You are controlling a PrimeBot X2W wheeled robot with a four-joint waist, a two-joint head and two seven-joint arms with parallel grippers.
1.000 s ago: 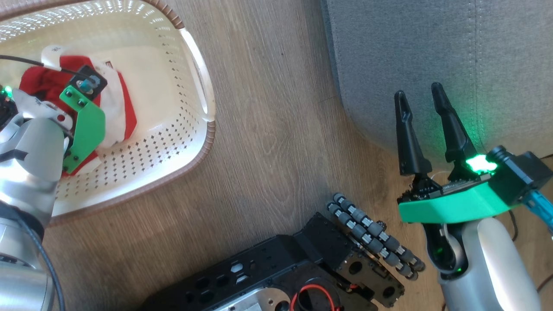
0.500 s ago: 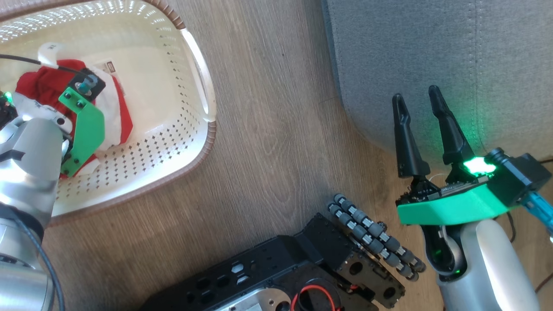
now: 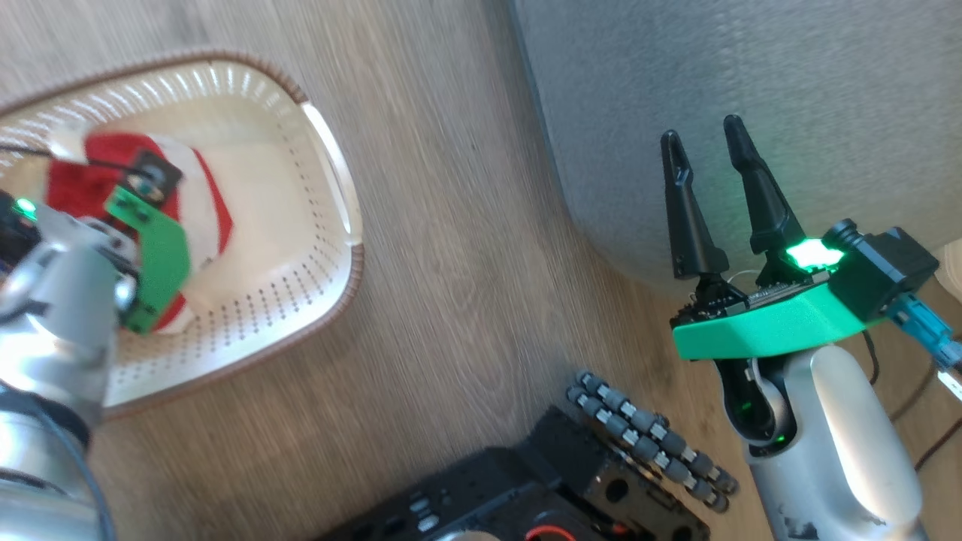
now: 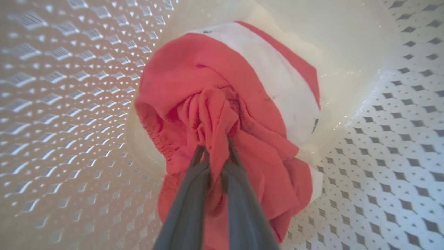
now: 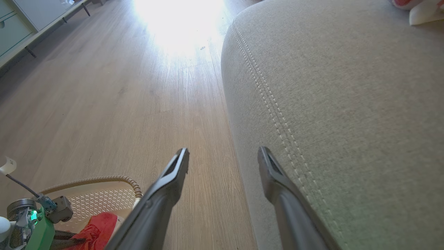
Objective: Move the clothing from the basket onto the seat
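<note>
Wood-look plank floor (image 3: pixel 466 248) all round, pale brown. Nearest, at bottom of head view: black robot base (image 3: pixel 541 488) w/ row of grey rollers. R side, just above it: right gripper (image 3: pixel 700 129), jaws spread wide, nothing btwn them, fingers over rounded corner of seat (image 3: pixel 751 75), grey fabric, double stitched seam clear in right wrist view. L side: left arm (image 3: pixel 52 300) reaching down into basket (image 3: pixel 331 173), cream perforated plastic, brown braided rim, standing on floor, apart from seat w/ strip of bare floor btwn. Inside basket, in left wrist view: left gripper (image 4: pixel 215 146) pinched tight on bunched fold of clothing (image 4: pixel 208 86), red fabric puckered up btwn the two fingers. Rest of garment, red w/ broad white band, spread below over basket bottom, near a perforated wall. Not lifted clear, still touching bottom. Farther off, in right wrist view: red-and-white bit (image 5: pixel 419 10) on far part of seat, cropped by frame edge, can't tell what. Beyond: strong glare on floor, pale cabinet (image 5: pixel 20 21) on legs at far L.
</note>
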